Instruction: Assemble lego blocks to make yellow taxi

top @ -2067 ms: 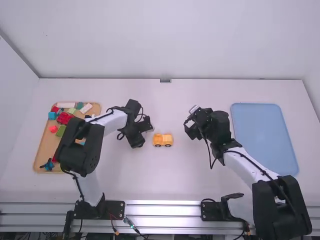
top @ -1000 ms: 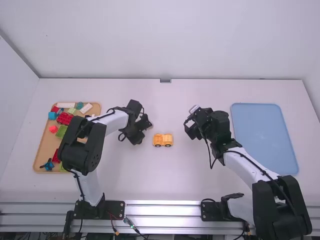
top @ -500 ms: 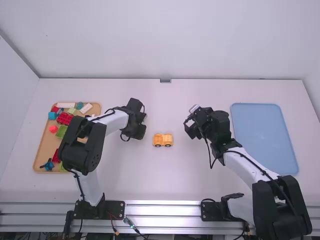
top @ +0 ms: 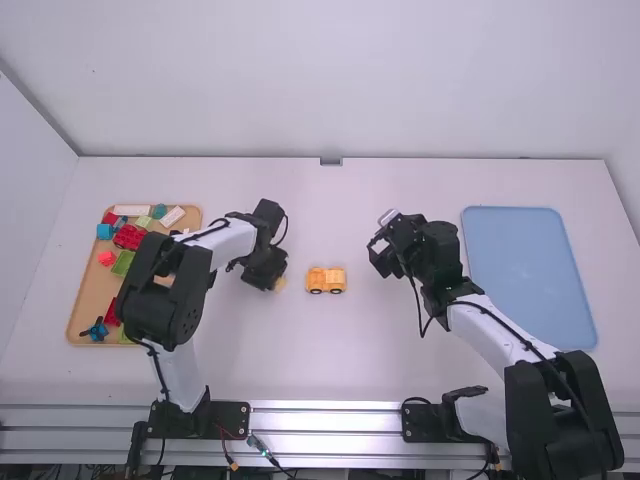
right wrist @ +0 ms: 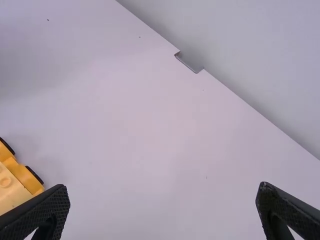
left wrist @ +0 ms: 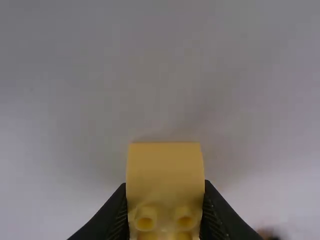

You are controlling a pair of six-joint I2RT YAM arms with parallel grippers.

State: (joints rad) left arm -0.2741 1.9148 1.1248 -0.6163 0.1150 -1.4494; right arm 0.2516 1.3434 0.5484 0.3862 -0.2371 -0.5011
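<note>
Placing step, apparently: left claw clamped on yellow block; right claw spread; next, release it on the table left of part-built taxi.

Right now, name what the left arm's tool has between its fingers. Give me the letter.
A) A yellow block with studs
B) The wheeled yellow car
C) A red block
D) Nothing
A: the fingers of the left tool close on both sides of a studded yellow block, while the wheeled yellow car stands apart on the table.
</note>
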